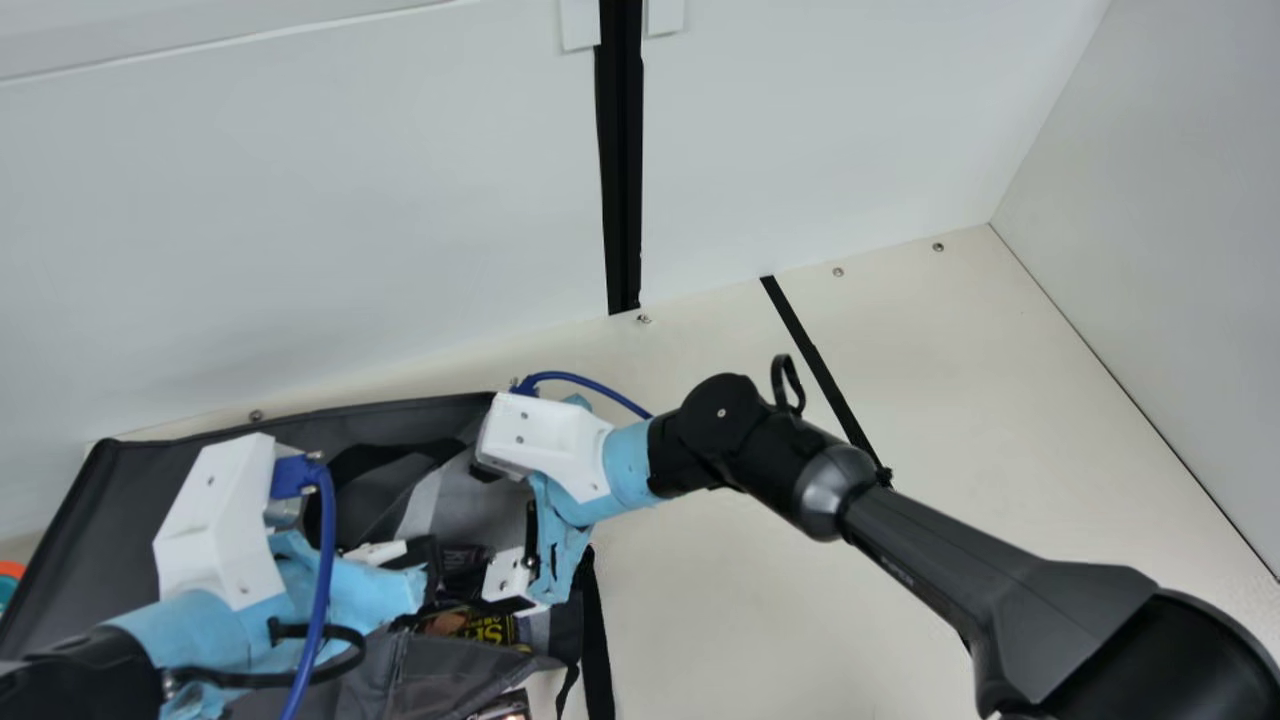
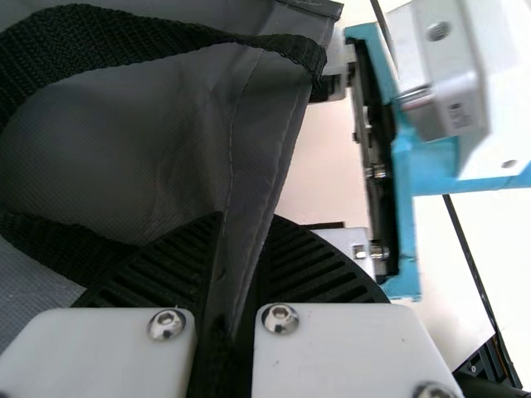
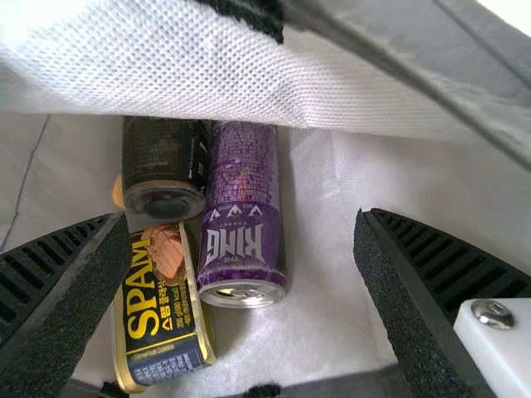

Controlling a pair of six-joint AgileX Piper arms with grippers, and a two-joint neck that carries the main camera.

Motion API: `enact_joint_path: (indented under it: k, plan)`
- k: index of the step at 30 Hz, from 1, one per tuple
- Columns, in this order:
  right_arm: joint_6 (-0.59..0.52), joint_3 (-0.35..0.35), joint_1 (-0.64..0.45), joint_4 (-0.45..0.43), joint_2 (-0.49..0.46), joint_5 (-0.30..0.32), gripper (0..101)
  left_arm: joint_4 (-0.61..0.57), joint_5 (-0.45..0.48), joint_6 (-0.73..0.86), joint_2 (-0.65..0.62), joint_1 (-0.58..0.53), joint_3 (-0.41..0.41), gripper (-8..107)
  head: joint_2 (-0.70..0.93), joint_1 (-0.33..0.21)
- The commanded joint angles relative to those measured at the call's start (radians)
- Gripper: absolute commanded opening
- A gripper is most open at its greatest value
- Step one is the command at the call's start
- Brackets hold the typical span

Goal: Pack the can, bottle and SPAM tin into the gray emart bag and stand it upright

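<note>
Across the left part of the main view, the gray emart bag is spreading over the cream table. At its mouth the left pincer is pinching the bag: in its own wrist view, the left pincer is closing its black ribbed fingers on a fold of gray cloth, with a black strap looping beside the fold. The right pincer is reaching toward the opening from the other side; in its wrist view, the right pincer is holding its fingers wide apart, with nothing between them in its grip.

Inside the bag, three things are lying on the pale lining. A purple can is resting in the middle, and a dark cylinder is lying alongside its far part; whether that is the bottle, the views are leaving uncertain. The SPAM tin is lying at a slant near the cylinder's base, its long edge coming close to the purple can's near end.

Along the table beyond the right arm a black strip is running, and at the main view's left edge an orange and teal thing is sitting near the bag.
</note>
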Motion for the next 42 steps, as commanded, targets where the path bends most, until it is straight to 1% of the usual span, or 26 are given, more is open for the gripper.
enact_joint_path:
  k: [1,14,22,26,31,42]
  plan:
    - [0.0,0.004,-0.006,-0.001,-0.011,0.007,95,0.0,0.0,0.0,0.0,0.0,0.0,-8,-0.001,-0.023]
    - [-0.016,0.041,-0.081,-0.02,-0.091,0.061,95,0.0,0.0,0.0,0.0,0.0,0.0,-8,-0.001,-0.023]
    - [-0.013,0.065,-0.149,-0.035,-0.14,0.069,95,0.0,0.0,0.0,0.0,0.0,0.0,-8,-0.001,-0.023]
    - [-0.001,0.086,-0.179,-0.047,-0.175,0.057,95,0.0,0.0,0.0,0.0,0.0,0.0,-8,-0.001,-0.023]
    - [0.034,0.121,-0.21,-0.071,-0.229,0.026,95,0.0,0.0,0.0,0.0,0.0,0.0,-8,-0.001,-0.023]
    - [0.165,0.206,-0.26,-0.166,-0.377,-0.062,95,0.0,0.0,0.0,0.0,0.0,0.0,-8,-0.001,-0.023]
